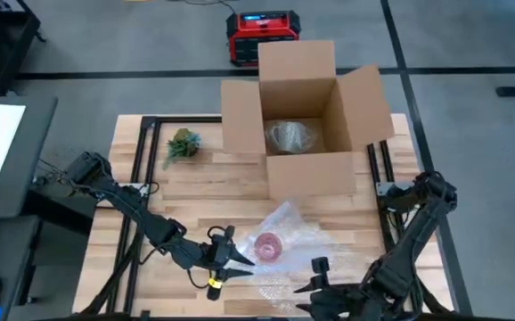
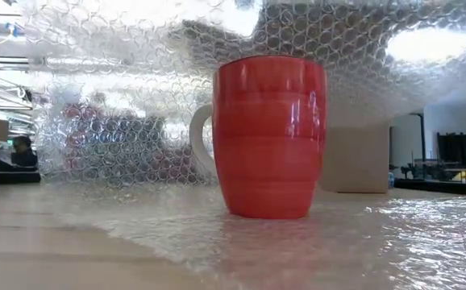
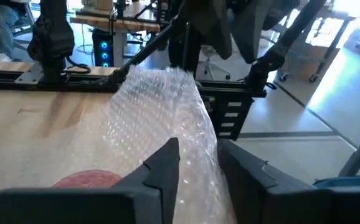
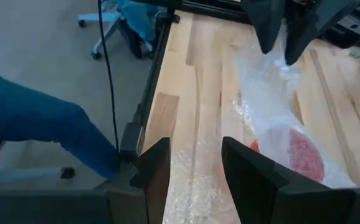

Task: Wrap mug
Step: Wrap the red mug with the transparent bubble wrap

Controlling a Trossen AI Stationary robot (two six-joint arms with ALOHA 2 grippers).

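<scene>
Mug (image 2: 269, 137) fills the low view: red, upright, white handle, standing on the bubble wrap (image 2: 136, 121), which rises behind it and arches over the top. From above it sits near the middle of the sheet, on the front half of the table (image 1: 195, 183), between the two arms.

Left gripper (image 1: 236, 259) is just beside the mug on its left. Jaws moderately open, not pinching the wrap; the left wrist view shows film beyond the open gap. Judgement: it holds nothing yet; the wrap stands up by itself, which would explain the canopy in the low view.

Right gripper (image 1: 315, 283) is at the front edge, near the sheet's front-right corner. Jaws moderately open, holding nothing; wood and loose film show through the gap. Looks staged to pin or take the free side.

Judgement: early in the wrap, one flap lifted, mug not yet enclosed. Risk: dragging the film tips or slides the mug.

Box (image 1: 306, 125) open at the back, something clear inside, probably the drop-off. Small plant (image 1: 183, 144) left of it, well apart.
</scene>
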